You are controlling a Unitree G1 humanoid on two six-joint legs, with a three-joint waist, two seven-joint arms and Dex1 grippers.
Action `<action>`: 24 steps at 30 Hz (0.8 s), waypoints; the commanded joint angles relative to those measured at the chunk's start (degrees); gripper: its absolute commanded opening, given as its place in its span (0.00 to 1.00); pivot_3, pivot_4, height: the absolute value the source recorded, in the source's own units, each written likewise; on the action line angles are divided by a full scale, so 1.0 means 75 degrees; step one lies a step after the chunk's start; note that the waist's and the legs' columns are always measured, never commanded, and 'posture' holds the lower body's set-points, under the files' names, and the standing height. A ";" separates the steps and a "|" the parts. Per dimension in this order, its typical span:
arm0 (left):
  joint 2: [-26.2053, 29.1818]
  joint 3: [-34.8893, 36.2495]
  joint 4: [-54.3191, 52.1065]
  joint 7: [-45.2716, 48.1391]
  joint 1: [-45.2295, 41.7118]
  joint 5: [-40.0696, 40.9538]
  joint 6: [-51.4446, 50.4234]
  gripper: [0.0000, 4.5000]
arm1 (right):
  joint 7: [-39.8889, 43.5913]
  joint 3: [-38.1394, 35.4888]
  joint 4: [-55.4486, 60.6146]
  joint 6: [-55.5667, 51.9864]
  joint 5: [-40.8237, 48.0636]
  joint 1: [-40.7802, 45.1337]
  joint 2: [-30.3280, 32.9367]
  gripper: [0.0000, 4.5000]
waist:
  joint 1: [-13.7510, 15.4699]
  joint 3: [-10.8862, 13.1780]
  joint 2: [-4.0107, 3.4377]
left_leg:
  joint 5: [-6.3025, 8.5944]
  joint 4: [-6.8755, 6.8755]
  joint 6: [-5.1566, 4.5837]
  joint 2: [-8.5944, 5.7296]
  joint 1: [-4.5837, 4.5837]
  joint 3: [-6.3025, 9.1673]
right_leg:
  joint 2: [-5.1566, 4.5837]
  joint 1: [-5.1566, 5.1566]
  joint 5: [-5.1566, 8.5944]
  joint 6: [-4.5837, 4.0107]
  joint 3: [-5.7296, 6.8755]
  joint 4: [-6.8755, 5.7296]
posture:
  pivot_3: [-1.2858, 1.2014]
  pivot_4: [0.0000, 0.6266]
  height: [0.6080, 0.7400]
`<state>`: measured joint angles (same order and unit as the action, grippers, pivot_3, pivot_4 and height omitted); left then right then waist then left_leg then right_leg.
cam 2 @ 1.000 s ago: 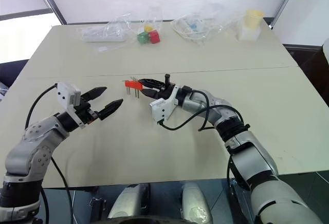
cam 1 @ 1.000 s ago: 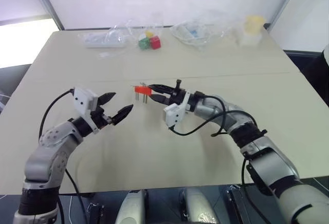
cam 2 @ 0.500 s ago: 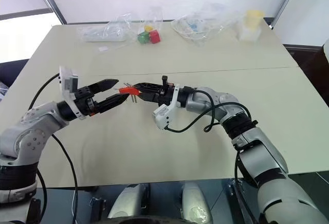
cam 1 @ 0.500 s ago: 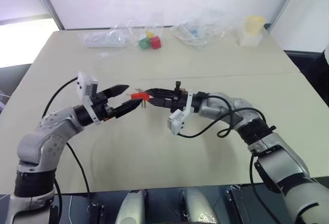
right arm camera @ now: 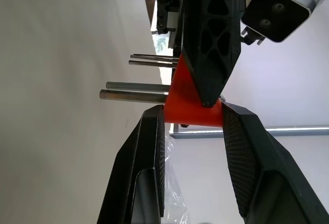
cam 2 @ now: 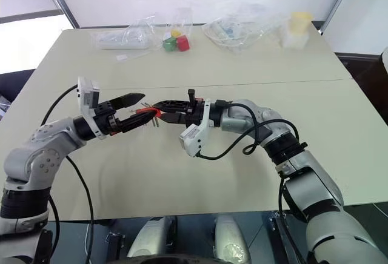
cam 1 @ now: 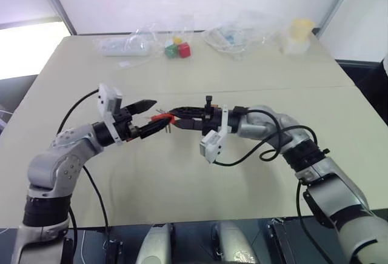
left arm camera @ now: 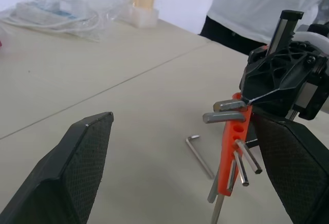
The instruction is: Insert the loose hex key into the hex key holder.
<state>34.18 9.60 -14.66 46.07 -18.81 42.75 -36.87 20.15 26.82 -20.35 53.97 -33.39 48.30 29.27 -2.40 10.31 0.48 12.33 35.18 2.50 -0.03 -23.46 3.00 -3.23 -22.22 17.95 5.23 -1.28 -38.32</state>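
My right gripper (right arm camera: 191, 110) is shut on the hex key holder (right arm camera: 191, 115), an orange-red block with short grey keys sticking out, and holds it above the table (cam 1: 200, 179). In the head views the holder (cam 1: 159, 117) sits at the tips of both grippers. My left gripper (cam 1: 156, 114) is open, its black fingers (left arm camera: 77, 178) standing one on each side of the holder (left arm camera: 231, 152) without closing on it. The loose hex key (left arm camera: 200, 154), a thin L-shaped rod, lies flat on the table just beneath the holder.
At the table's far edge are red and green cubes (cam 1: 177, 49), a white power strip (cam 1: 121, 47), clear plastic bags (cam 1: 233, 34) and a yellow-lidded container (cam 1: 297, 33). A person in a white shirt (left arm camera: 267, 3) stands beyond the table.
My left gripper has risen and swung right, from apart from the holder to having its open fingers on either side of it. The right gripper drew the holder slightly toward me, left and up.
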 commanded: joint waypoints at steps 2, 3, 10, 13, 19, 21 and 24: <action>0.0068 0.0069 -0.0140 0.0103 -0.0004 0.0084 -0.0011 0.94 | 0.0055 -0.0218 0.0268 -0.0011 0.0273 0.0025 -0.0017 0.23 | 0.0002 0.0000 0.0000 | 0.0000 0.0000 0.0000 0.0000 0.0000 0.0000 | 0.0000 -0.0001 0.0000 0.0000 0.0000 0.0000 | 0.52 0.24 1.00; 0.0089 0.0070 -0.0171 0.0128 0.0017 0.0119 -0.0056 0.88 | 0.0074 -0.0223 0.0273 -0.0010 0.0285 0.0020 -0.0016 0.23 | 0.0003 0.0000 0.0000 | 0.0000 0.0000 0.0000 0.0000 0.0000 0.0000 | 0.0000 0.0000 0.0000 0.0000 0.0000 0.0000 | 0.52 0.24 1.00; 0.0144 0.0139 -0.0336 0.0170 0.0115 0.0261 -0.0269 0.25 | 0.0263 -0.0284 0.0222 -0.0117 0.0651 0.0086 -0.0054 0.23 | 0.0005 0.0000 0.0000 | 0.0000 0.0001 0.0000 0.0002 0.0000 0.0000 | -0.0001 0.0001 0.0000 0.0000 0.0000 0.0000 | 0.52 0.24 1.00; 0.0141 0.0152 -0.0368 0.0140 0.0094 0.0292 -0.0303 0.25 | 0.0401 -0.0311 0.0091 -0.0142 0.0857 0.0192 -0.0068 0.23 | 0.0003 0.0000 0.0000 | 0.0000 0.0001 0.0000 0.0002 0.0000 0.0001 | -0.0001 0.0000 0.0000 0.0000 0.0000 0.0000 | 0.52 0.24 1.00; 0.0154 0.0133 -0.0374 0.0124 0.0034 0.0322 -0.0340 0.25 | 0.0632 -0.0374 -0.0046 -0.0154 0.1200 0.0398 -0.0074 0.23 | 0.0001 0.0000 0.0000 | 0.0000 0.0001 0.0000 0.0002 0.0000 0.0000 | -0.0001 0.0000 0.0000 0.0000 0.0000 -0.0001 | 0.52 0.24 1.00; 0.0142 0.0107 -0.0357 0.0132 0.0011 0.0303 -0.0311 0.25 | 0.0700 -0.0380 -0.0036 -0.0159 0.1277 0.0437 -0.0084 0.23 | 0.0002 0.0000 0.0000 | 0.0000 0.0001 0.0000 0.0003 0.0000 0.0000 | -0.0001 0.0000 0.0000 0.0000 0.0000 -0.0001 | 0.52 0.24 1.00; 0.0084 0.0099 -0.0332 0.0097 -0.0048 0.0294 -0.0272 0.25 | 0.0745 -0.0382 -0.0063 -0.0127 0.1295 0.0459 -0.0081 0.23 | 0.0004 0.0000 0.0000 | 0.0000 0.0001 0.0000 0.0004 0.0000 0.0001 | -0.0001 0.0001 0.0000 0.0000 0.0000 -0.0001 | 0.52 0.24 1.00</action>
<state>34.69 9.74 -16.54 47.27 -18.27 45.05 -39.60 25.77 25.61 -21.82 52.09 -25.52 50.34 29.09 -2.36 10.31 0.48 12.33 35.19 2.50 0.00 -23.46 3.00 -3.24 -22.21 17.95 5.23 -1.28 -38.33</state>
